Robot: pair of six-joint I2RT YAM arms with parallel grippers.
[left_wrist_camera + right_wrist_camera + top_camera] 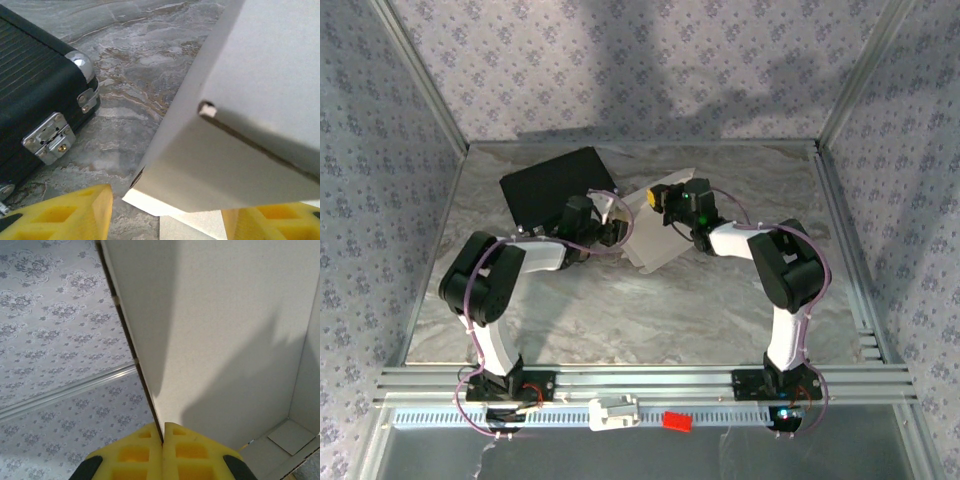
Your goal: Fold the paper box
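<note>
Right jaws: shut on a thin wall of the paper box (655, 240), yellow pads (132, 452) pressed together over its edge.

Left jaws: parted, with the box's lower corner between the pads (65, 215); cannot tell if they touch it.

The box sits toward the far middle of the bench (650, 320), between both wrists. A black case (552, 185) lies just left of it, latch side toward the left arm.

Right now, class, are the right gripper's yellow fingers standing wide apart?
No, the right gripper is pinched shut on a wall of the paper box.
</note>
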